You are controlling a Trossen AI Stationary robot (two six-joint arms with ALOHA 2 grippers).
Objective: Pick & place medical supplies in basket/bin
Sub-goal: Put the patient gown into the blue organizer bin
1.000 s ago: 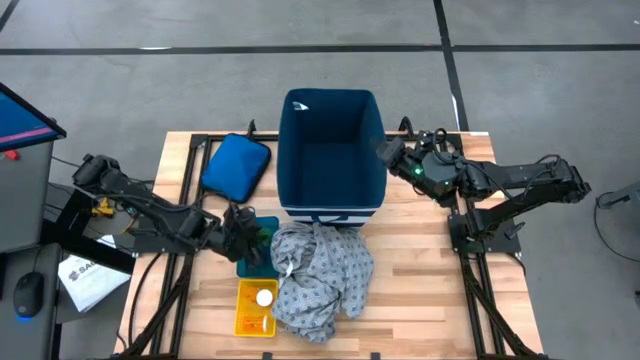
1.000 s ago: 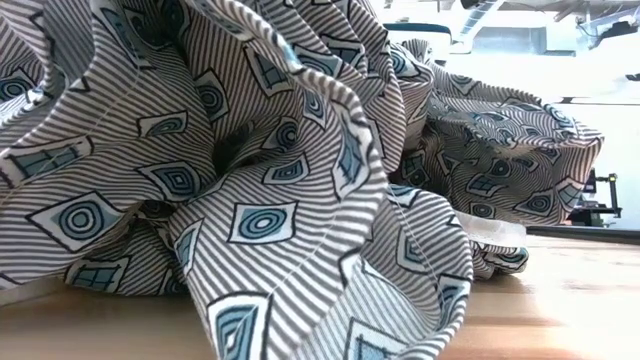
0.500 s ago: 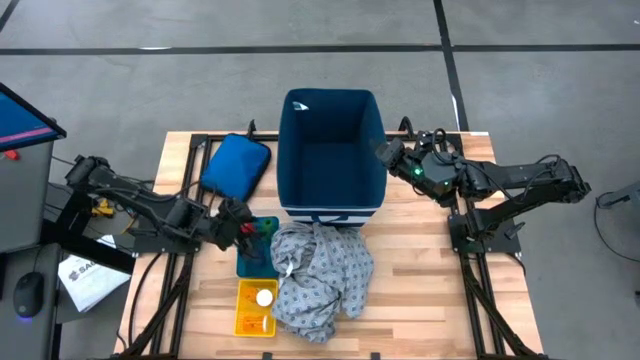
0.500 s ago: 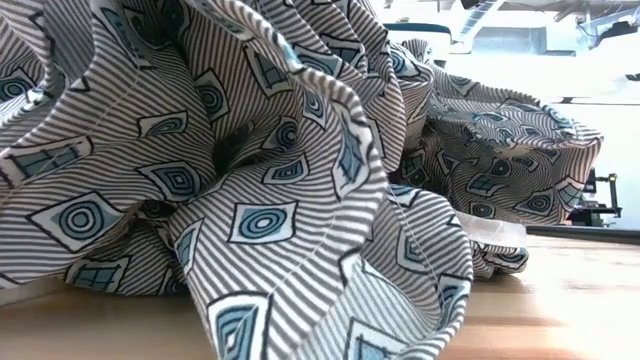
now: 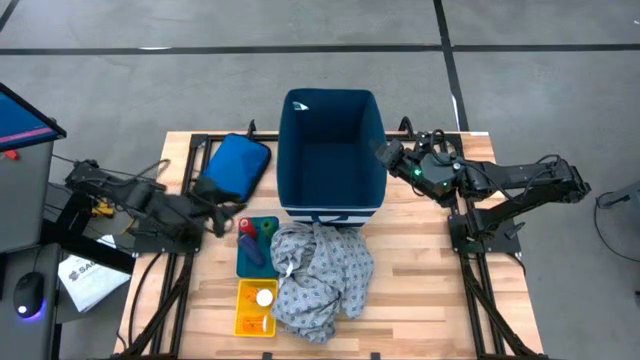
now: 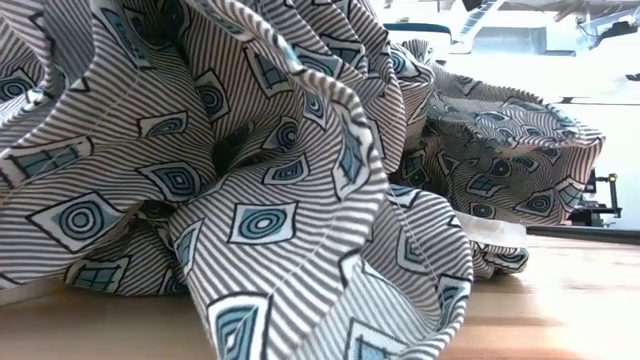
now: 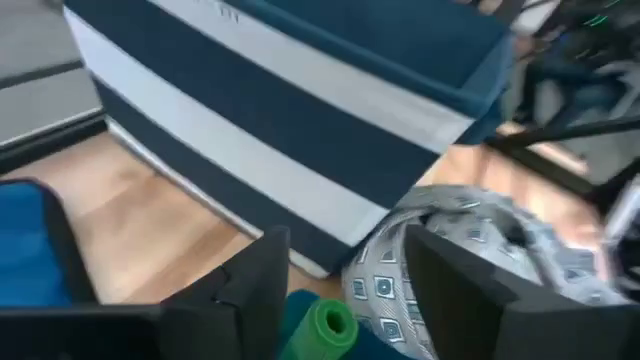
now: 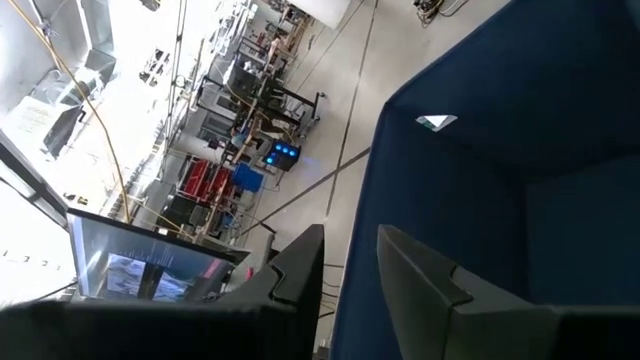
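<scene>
Small cylinders [image 5: 256, 232] sit in a teal tray [image 5: 252, 262] just below the bin [image 5: 331, 150] at frame centre. The left tool [image 5: 222, 222], fingers parted and empty, hangs just left: keep drawing up and away from the tray. The right tool [image 5: 386, 152] waits, narrowly parted, at the bin's right wall.

A robotics lab or industrial test hall.
A wooden worktable [image 5: 420, 290] on black metal framing stands on a grey concrete floor [image 5: 200, 80] with dark marking lines; beyond it, rows of equipment racks [image 8: 215, 180] and a lit monitor [image 8: 150, 265].
</scene>
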